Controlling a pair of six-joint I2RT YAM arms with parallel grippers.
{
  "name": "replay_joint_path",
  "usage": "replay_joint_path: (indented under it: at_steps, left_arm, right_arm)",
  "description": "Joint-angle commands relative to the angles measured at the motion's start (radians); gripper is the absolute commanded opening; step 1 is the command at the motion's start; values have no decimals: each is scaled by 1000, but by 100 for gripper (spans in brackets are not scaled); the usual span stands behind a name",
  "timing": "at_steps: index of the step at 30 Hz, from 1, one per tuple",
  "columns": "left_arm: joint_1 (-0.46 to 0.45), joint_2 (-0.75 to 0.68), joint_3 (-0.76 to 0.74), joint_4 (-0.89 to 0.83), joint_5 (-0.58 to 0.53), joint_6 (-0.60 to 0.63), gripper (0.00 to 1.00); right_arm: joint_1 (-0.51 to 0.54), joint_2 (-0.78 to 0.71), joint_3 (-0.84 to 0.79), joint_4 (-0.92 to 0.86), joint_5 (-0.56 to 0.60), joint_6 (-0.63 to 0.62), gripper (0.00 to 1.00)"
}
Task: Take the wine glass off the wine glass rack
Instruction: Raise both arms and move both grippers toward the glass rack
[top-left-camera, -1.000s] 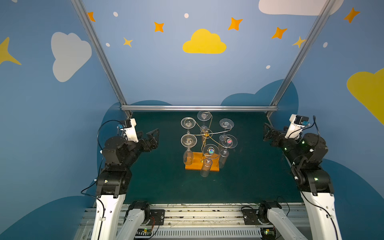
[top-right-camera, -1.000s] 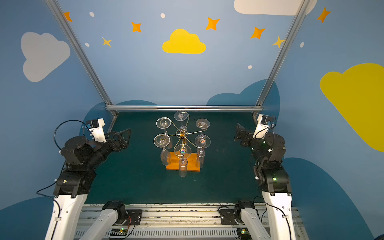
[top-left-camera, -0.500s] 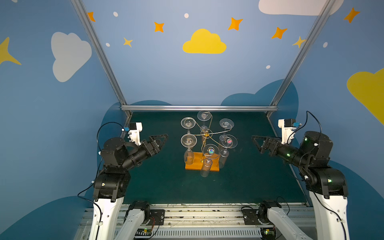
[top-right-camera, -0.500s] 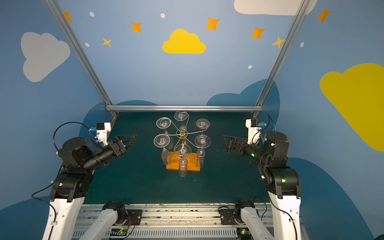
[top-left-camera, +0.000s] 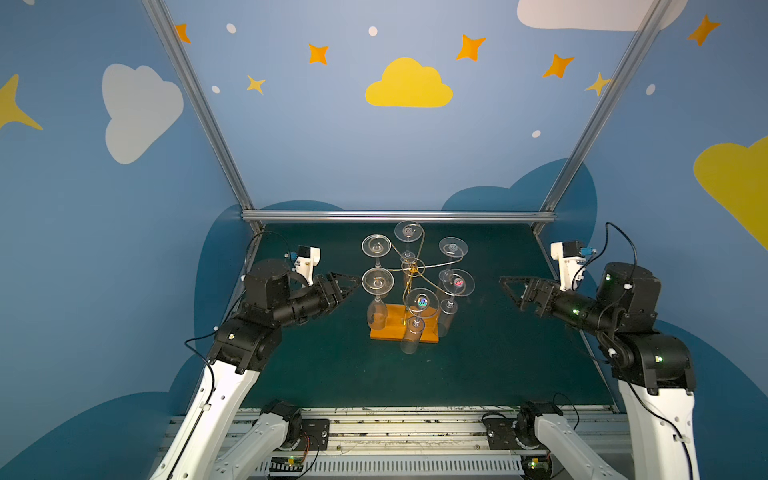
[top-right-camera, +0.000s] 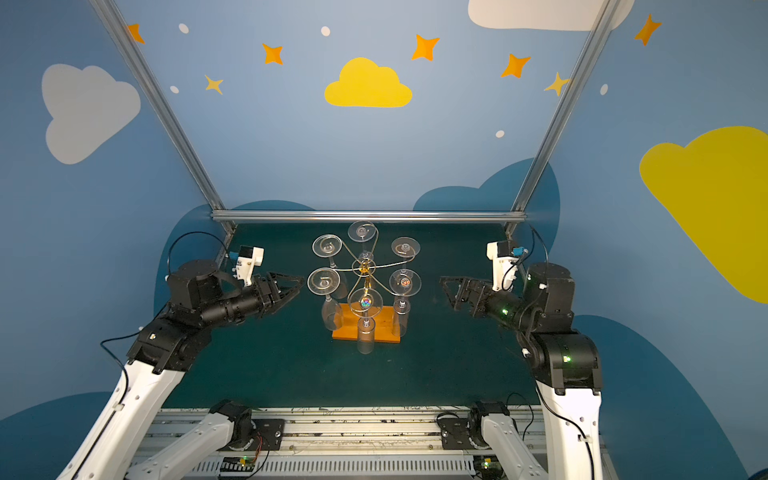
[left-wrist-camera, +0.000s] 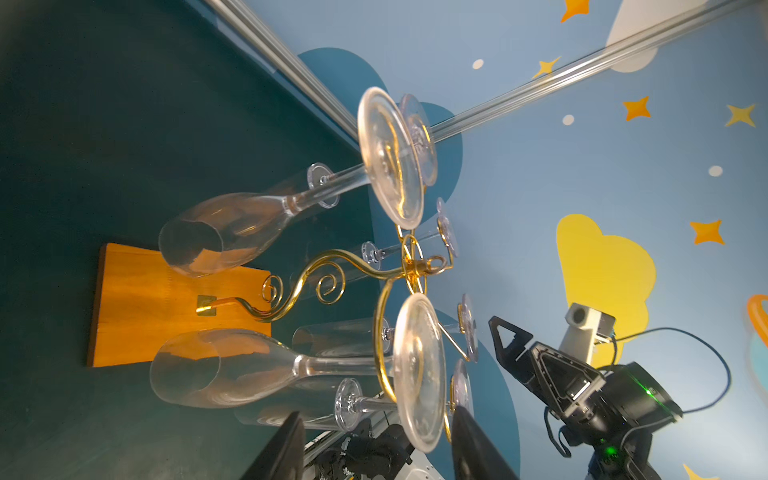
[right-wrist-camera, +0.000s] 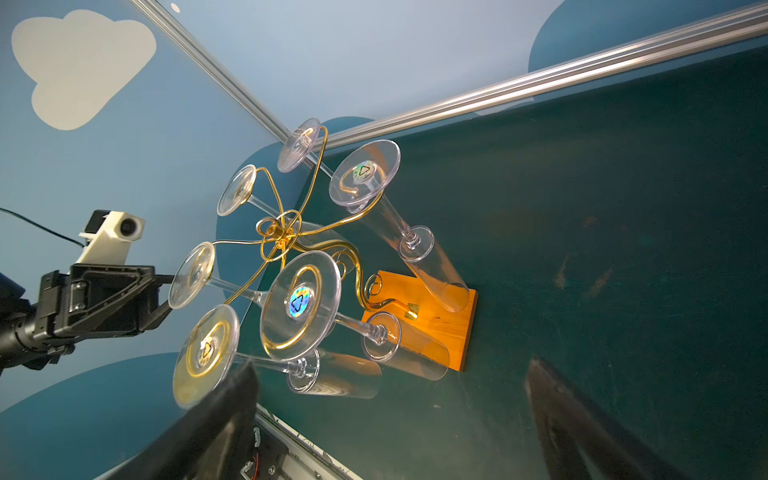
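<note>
Top views both put the left claw (top-left-camera: 352, 289), half open and empty, just beside the foot of the nearest wine glass (top-left-camera: 377, 281), hanging bowl-down with stem upright on the rack (top-left-camera: 388, 332), centre of the tabletop (top-left-camera: 332, 374); the right claw (top-left-camera: 511, 293), wide open and empty, stands farther off.

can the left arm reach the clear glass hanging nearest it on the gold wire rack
Probably yes: the left gripper, jaws apart, points at that clear upside-down wine glass with only open space between them. The next clear glass on the gold wire rack hangs close behind, so room is tight.
</note>
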Motion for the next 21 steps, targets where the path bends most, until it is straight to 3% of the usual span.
replay_joint_path:
  at_steps: [1,7,21]
  left_arm:
    - [-10,-1,34,-8,-30,-13,52]
    - [-27,40,63,-19,-7,-16,39]
    - [-40,108,137,-106,27,29,37]
  right_arm:
    - [4,-6,20,-25,22,12,99]
    - [4,-10,2,-16,32,36,99]
    - [4,-40,-43,-5,77,64,99]
